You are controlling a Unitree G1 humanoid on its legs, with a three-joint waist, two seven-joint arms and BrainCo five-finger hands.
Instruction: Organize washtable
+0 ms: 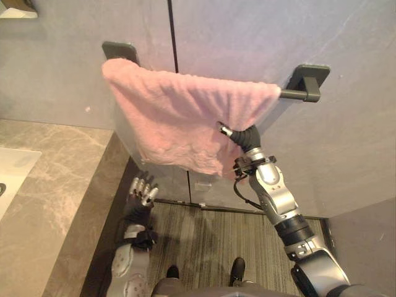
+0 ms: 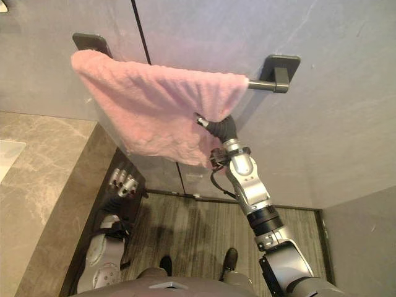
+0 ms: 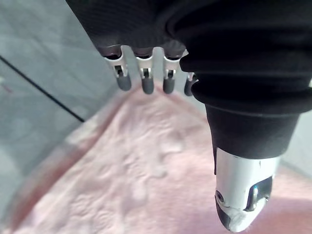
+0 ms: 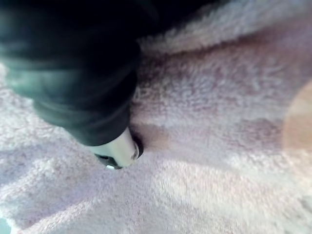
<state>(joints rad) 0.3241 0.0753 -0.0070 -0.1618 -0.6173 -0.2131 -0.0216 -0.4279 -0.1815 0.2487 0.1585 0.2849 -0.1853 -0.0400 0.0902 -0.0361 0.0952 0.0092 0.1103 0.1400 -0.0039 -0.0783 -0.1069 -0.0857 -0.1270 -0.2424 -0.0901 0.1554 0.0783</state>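
My right hand [image 1: 245, 137] is buried in the pink towel [image 1: 179, 117]; whether it grips, I cannot tell. The towel hangs bunched on the rail [image 1: 296, 94]. A careless pull could drag it off. My left hand [image 1: 142, 190] is spread open below.
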